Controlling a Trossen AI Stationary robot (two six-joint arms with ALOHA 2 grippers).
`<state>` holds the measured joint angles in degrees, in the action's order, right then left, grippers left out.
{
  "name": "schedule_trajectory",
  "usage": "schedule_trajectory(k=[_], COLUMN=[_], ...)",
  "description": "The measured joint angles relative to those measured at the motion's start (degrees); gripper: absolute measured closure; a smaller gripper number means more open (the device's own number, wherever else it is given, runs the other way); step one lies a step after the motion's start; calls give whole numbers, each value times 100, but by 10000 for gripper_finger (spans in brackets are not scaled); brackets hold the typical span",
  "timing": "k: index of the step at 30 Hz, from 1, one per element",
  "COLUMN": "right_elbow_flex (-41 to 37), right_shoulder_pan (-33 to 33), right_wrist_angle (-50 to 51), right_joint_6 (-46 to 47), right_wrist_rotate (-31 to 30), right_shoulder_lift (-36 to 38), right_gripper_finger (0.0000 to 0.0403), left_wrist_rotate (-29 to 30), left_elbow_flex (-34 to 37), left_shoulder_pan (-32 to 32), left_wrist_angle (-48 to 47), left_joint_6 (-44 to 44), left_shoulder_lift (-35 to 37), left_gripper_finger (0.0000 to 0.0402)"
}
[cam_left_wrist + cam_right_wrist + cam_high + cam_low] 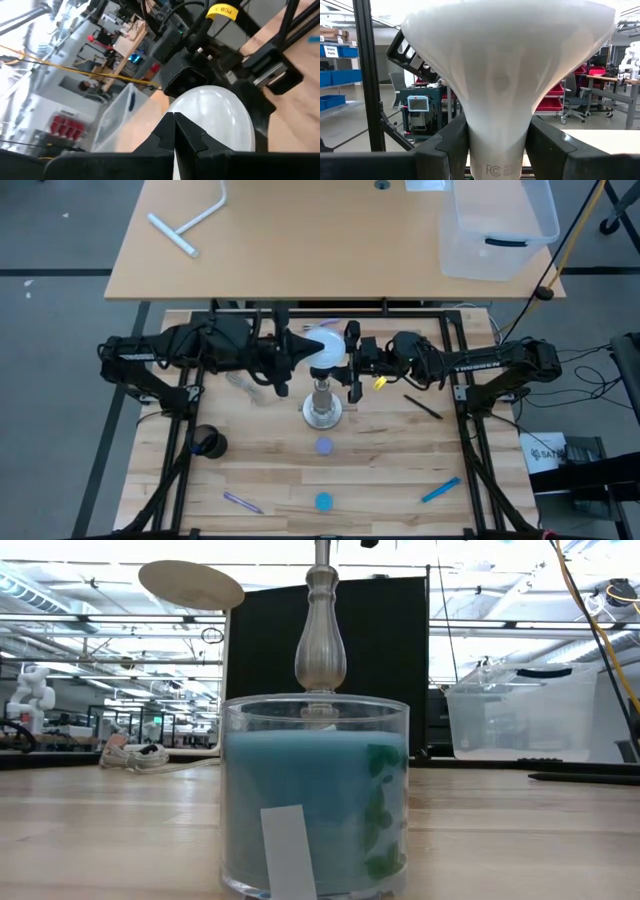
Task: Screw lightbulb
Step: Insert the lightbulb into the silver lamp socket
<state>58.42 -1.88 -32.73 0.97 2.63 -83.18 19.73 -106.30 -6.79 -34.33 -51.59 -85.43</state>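
Above the stand (pixel 322 408): lightbulb (pixel 324 348), held upright, screw base pointing down at the socket. I have the right gripper (pixel 351 358) clamped on its neck; left gripper (pixel 302 350), pinched shut, beside the globe.

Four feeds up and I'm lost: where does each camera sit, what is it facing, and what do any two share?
High: overhead, looking down; both arms meet at the lightbulb above the socket stand.
Low: tabletop height, behind a blue candle jar; no gripper shows.
Left wrist: shut left gripper pointing at the lightbulb's globe.
Right wrist: right gripper clamping the lightbulb's neck.
Shared: both wrist views show the lightbulb.
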Motion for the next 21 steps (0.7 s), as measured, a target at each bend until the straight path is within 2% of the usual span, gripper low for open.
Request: schedule_trajectory(k=[9, 21], right_elbow_flex=[3, 3], right_shoulder_pan=[8, 10], right_wrist_angle=[-7, -13], right_joint_6=[-15, -15], right_wrist_rotate=[16, 42], right_shoulder_lift=[-2, -7], right_gripper_finger=[241, 241], left_wrist_rotate=[752, 885], left_elbow_flex=[22, 11], left_shoulder_pan=[-283, -288], left_wrist_angle=[191, -34], left_joint_6=[-745, -740], left_shoulder_lift=[-26, -37], left_gripper_finger=[402, 401])
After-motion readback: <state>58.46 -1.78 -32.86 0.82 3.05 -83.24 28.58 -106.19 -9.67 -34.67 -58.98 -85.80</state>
